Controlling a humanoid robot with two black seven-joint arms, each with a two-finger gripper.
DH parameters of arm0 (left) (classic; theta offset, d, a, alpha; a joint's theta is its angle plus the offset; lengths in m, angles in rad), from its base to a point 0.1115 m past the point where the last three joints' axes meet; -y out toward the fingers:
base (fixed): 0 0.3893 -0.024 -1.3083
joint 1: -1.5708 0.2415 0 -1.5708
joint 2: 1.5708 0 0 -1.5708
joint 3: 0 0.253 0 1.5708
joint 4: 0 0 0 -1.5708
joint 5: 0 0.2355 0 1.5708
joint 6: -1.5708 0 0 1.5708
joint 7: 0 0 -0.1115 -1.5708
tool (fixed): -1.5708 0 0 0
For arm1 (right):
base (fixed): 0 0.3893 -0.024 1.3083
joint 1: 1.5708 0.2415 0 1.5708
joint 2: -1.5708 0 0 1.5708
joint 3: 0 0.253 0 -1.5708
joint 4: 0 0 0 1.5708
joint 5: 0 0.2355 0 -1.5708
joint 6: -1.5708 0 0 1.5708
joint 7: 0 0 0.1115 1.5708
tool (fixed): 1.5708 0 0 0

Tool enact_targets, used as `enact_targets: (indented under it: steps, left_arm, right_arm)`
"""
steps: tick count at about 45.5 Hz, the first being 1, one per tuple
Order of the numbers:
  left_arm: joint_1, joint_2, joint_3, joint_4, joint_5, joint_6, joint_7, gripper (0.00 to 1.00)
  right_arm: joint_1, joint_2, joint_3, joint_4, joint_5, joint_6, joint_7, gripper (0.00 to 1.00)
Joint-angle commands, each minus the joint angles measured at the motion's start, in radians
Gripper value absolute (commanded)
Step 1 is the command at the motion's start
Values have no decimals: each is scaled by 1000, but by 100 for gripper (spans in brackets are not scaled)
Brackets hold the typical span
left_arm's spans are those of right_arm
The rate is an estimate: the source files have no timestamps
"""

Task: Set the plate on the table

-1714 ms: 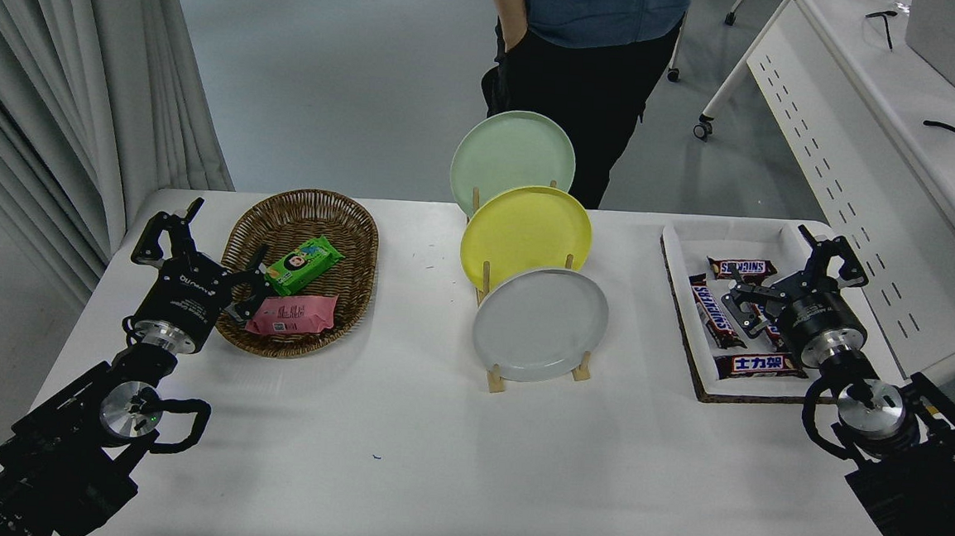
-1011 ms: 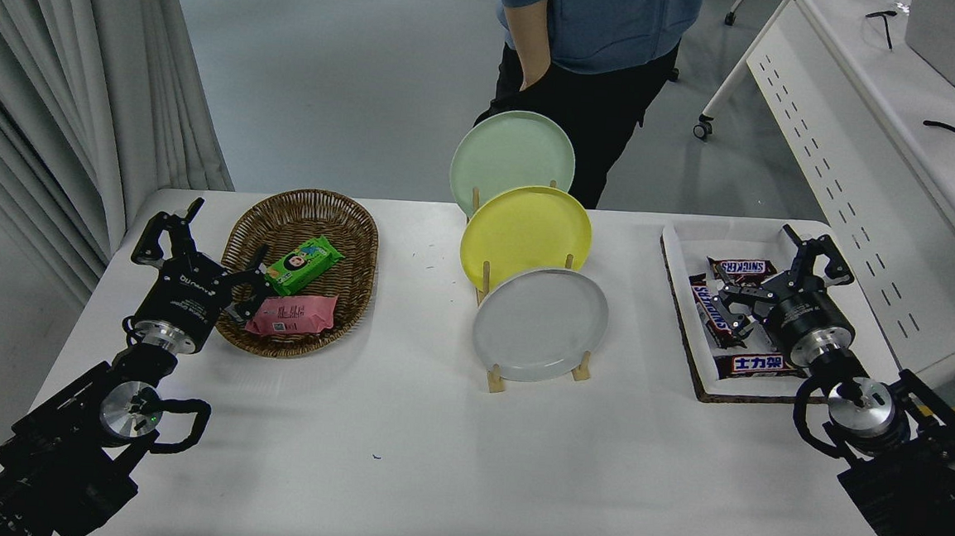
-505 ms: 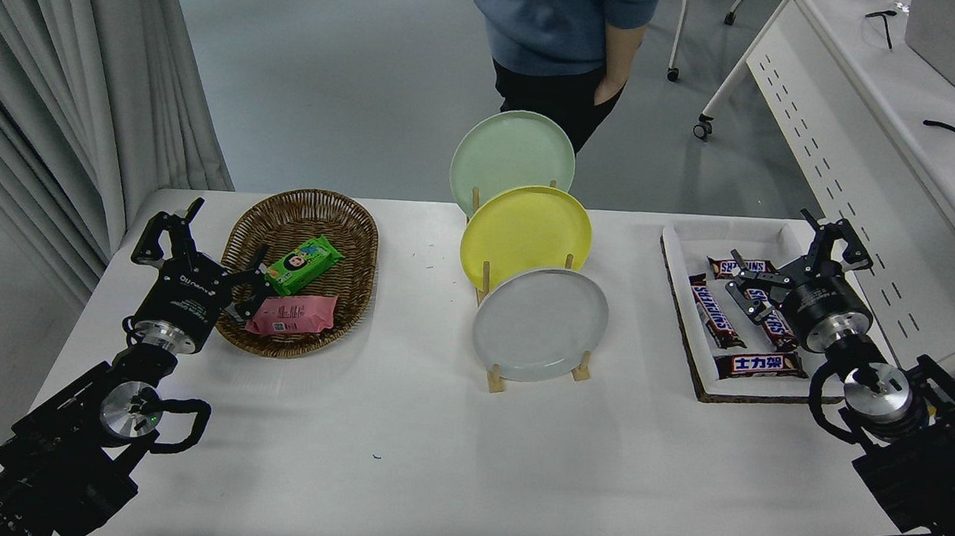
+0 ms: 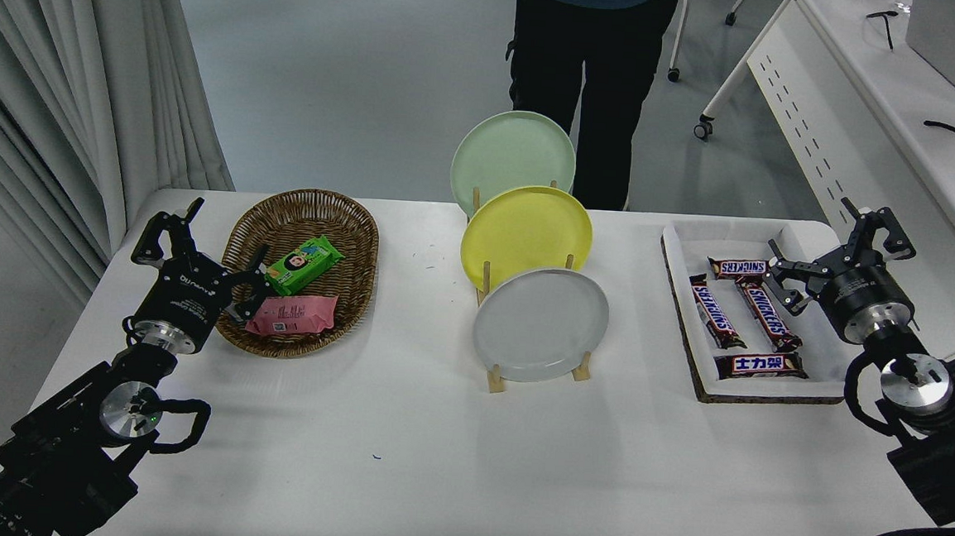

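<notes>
The pale grey plate [image 4: 540, 325] stands tilted at the front of a wooden rack [image 4: 494, 380] in the middle of the white table [image 4: 432, 464]. A yellow plate [image 4: 526, 234] and a mint green plate [image 4: 512, 160] stand behind it in the same rack. My right gripper [image 4: 839, 249] is open and empty, hovering over the right end of the snack tray, well to the right of the plates. My left gripper [image 4: 209, 247] is open and parked at the lower left beside the basket.
A wicker basket [image 4: 303, 270] with a green and a pink snack pack sits at the left. A white tray [image 4: 752, 314] with several chocolate bars sits at the right. A person [image 4: 588, 84] stands behind the table's far edge. A white perforated desk [image 4: 867, 134] is at the far right.
My right gripper has moved right and away, from over the chocolate bars to the tray's right end. The person behind the table has shifted. The plates and the left arm have not moved.
</notes>
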Motion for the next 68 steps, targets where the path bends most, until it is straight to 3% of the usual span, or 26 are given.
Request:
enact_targets:
  steps: [1, 13, 23, 30, 47, 58, 68]
  left_arm:
    - [0, 0, 0, 1, 0, 0, 0, 100]
    - [0, 0, 0, 1, 0, 0, 0, 100]
    - [0, 0, 0, 0, 0, 0, 0, 100]
    - [0, 0, 0, 1, 0, 0, 0, 100]
    - [0, 0, 0, 1, 0, 0, 0, 100]
    - [0, 0, 0, 0, 0, 0, 0, 100]
    - [0, 0, 0, 1, 0, 0, 0, 100]
  right_arm:
    - [35, -56, -120, 9, 115, -30, 0, 100]
    - [158, -147, -608, 127, 193, -58, 0, 100]
    - [216, -247, -737, 197, 192, -49, 0, 100]
    - [294, -285, -974, 197, 207, -42, -5, 100]
    - [320, -277, -1053, 331, 307, -44, -3, 100]
    - [368, -279, -1067, 377, 370, -145, -3, 100]
    - [446, -401, -1096, 558, 365, -164, -6, 100]
